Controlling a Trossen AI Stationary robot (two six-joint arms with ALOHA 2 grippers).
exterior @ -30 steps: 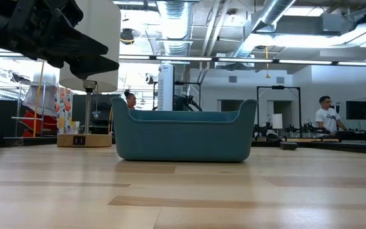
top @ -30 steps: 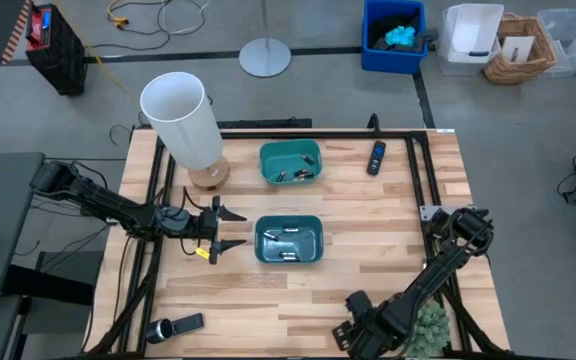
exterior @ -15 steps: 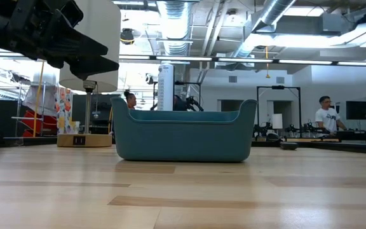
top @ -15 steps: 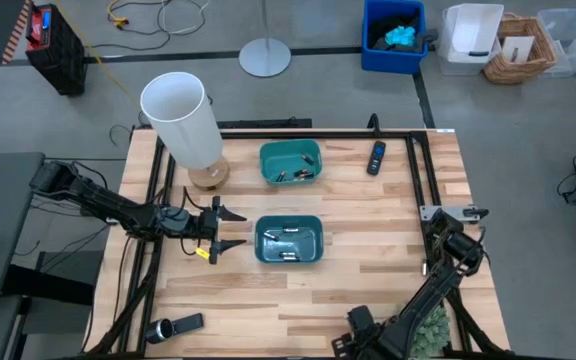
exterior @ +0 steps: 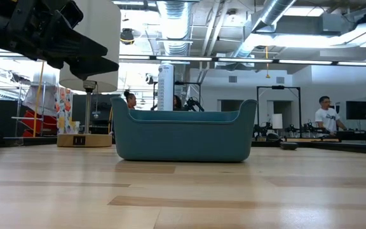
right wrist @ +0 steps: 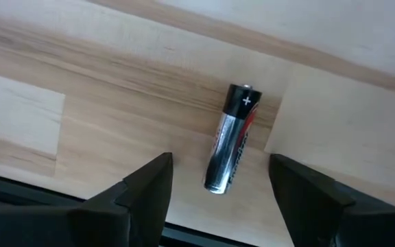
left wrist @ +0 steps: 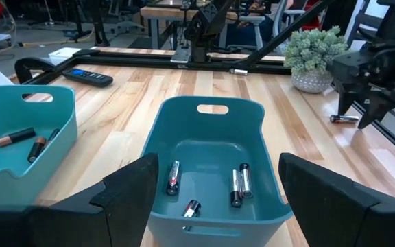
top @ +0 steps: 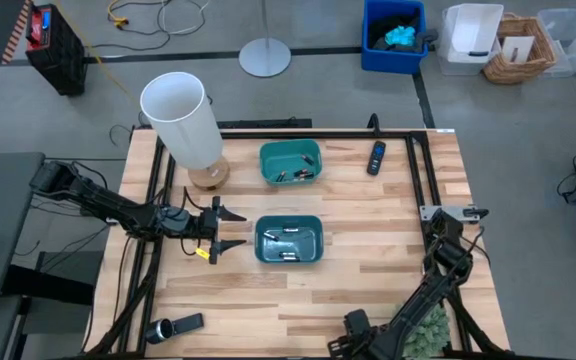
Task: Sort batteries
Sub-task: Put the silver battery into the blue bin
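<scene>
Two teal bins stand on the wooden table: the near bin [top: 288, 241] [left wrist: 211, 171] with several batteries [left wrist: 238, 185] lying in it, and the far bin [top: 290, 162] [left wrist: 19, 137] with a few more [left wrist: 16, 137]. My left gripper [top: 230, 229] [left wrist: 218, 168] hovers open just left of the near bin and touches nothing. My right gripper [right wrist: 219, 165] [left wrist: 370, 89] is open at the table's near edge, a little right of the middle. Its fingers stand on either side of one silver and black battery [right wrist: 230, 140] [left wrist: 343, 119], which lies flat on the wood.
A lamp with a white shade [top: 183, 118] stands at the far left. A black remote [top: 376, 157] lies right of the far bin, and a flashlight-like cylinder [top: 173, 326] lies at the near left. A small potted plant [top: 430, 330] sits beside my right arm. Black frame rails border the table.
My right arm has folded lower, its elbow dropping toward the table's near edge and its gripper shifting slightly the same way. The left arm, bins and batteries have kept still.
</scene>
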